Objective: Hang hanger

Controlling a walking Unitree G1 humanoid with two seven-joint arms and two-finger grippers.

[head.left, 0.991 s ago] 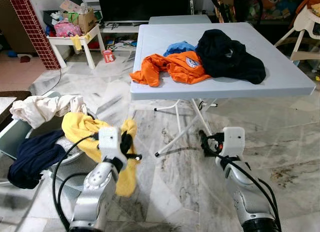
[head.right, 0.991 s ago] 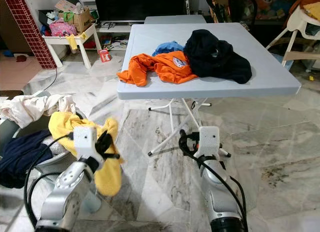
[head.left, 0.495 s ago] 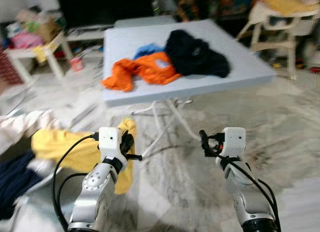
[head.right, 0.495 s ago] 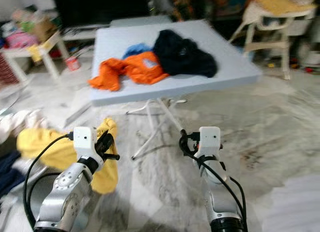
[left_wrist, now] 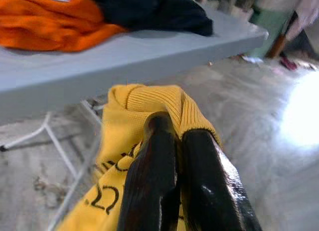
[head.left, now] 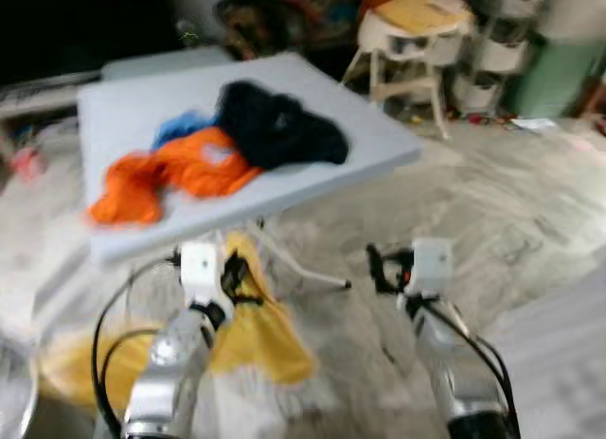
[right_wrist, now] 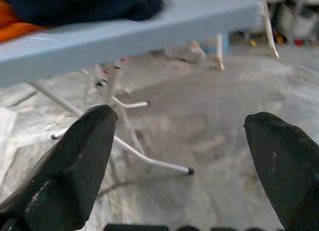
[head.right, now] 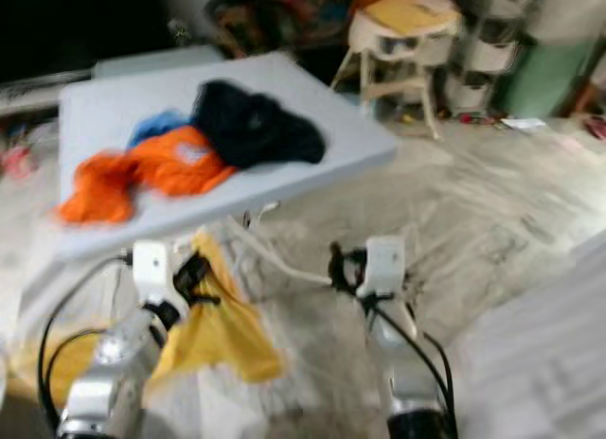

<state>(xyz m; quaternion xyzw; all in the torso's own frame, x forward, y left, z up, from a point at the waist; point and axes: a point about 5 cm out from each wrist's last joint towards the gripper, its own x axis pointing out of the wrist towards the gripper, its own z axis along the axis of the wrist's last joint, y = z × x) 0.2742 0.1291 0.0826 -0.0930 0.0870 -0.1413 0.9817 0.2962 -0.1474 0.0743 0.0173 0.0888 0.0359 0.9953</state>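
My left gripper point(head.left: 239, 273) is shut on a yellow knit garment point(head.left: 256, 330) with black lettering, which hangs from it in front of the folding table point(head.left: 379, 150); the left wrist view has the fingers point(left_wrist: 194, 176) pinching the yellow garment point(left_wrist: 149, 104). My right gripper point(head.left: 379, 267) is open and holds nothing, at the same height to the right; its fingers point(right_wrist: 75, 161) stand wide apart in the right wrist view. I see no hanger.
On the grey table lie an orange shirt point(head.left: 170, 169), a blue cloth point(head.left: 178, 129) and a black garment point(head.left: 279, 127). The table's white legs point(right_wrist: 119, 136) stand just ahead. A high chair point(head.left: 412, 42) stands behind, with marble floor point(head.left: 511, 202) to the right.
The camera has swung to the right, blurring the views; the laundry pile at the left has left the picture. The yellow garment stays in my left gripper; the right stays open.
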